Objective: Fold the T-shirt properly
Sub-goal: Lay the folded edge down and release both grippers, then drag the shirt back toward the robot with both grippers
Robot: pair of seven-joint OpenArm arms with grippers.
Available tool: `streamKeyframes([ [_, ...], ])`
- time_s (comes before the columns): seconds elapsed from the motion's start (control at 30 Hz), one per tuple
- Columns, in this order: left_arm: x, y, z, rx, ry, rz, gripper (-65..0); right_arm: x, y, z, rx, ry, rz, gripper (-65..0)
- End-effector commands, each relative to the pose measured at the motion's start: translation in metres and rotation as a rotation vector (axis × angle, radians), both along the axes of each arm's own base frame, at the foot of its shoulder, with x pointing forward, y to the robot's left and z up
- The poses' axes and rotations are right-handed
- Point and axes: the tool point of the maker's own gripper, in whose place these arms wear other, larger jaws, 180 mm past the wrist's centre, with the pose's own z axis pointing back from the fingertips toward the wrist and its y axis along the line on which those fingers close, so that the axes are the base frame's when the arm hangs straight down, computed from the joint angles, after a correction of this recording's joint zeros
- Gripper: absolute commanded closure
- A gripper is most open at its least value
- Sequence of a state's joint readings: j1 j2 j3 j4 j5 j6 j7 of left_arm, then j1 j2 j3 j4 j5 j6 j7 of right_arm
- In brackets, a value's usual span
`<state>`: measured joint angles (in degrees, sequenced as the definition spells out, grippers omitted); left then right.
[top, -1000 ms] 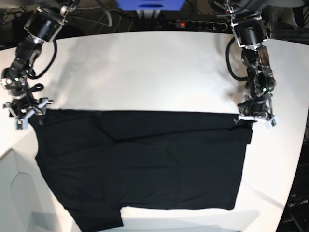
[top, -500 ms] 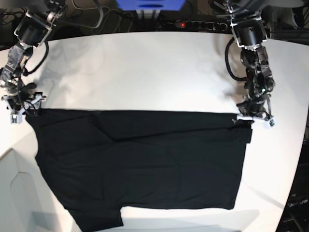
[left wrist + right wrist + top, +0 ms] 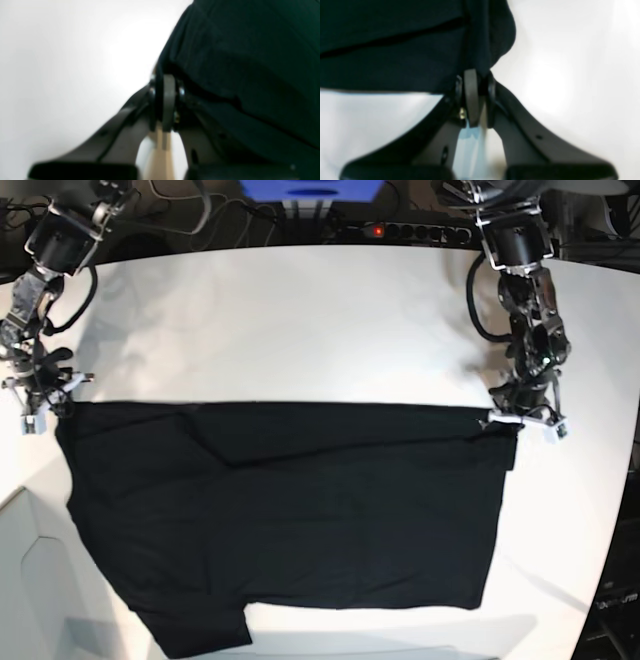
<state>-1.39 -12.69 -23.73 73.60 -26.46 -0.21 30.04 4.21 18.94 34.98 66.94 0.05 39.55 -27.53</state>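
T-shirt [image 3: 290, 515] lies flat on the desk [image 3: 300, 320]; my left pincer [image 3: 527, 420] and right pincer [image 3: 42, 405] each pinch a far corner. Thin bites could slip when lifted, skewing the fold.

One T-shirt [image 3: 290, 510]; two grippers; one table [image 3: 300, 320].

Base view is bright, even overhead light; worktop [image 3: 300, 330] nearly blown out w/ soft glare, faint shadows by the arms, edges bowed by wide-angle distortion. Both wrist views are soft, out of focus up close, w/ white glare patches. T-shirt [image 3: 290, 510] reads as near-featureless black, folds barely visible.
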Motion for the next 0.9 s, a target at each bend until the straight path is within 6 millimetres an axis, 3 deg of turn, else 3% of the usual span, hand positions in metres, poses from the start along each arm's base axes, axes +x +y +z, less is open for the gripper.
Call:
streamKeyframes([
  [0.0,0.015,0.016,0.031,0.057,-0.082,0.005,-0.1,0.015,-0.013,0.027,-0.054,-0.056,0.013,0.0],
  [0.23,0.049,0.016,0.066,0.039,-0.124,-0.015,-0.1,0.060,-0.009,0.095,-0.163,-0.190,0.073,0.0],
  [0.43,0.092,0.008,0.117,0.015,-0.210,-0.039,-0.1,0.118,-0.005,0.160,-0.210,-0.264,0.101,0.0],
  [0.57,0.110,0.005,0.144,0.001,-0.255,-0.048,-0.1,0.139,-0.005,0.196,-0.223,-0.318,0.093,0.0],
  [0.73,0.115,0.000,0.149,-0.020,-0.238,-0.066,-0.1,0.140,-0.008,0.198,-0.223,-0.311,0.083,0.0],
  [0.87,0.111,0.000,0.139,-0.028,-0.210,-0.068,-0.1,0.127,-0.008,0.175,-0.215,-0.267,0.086,0.0],
])
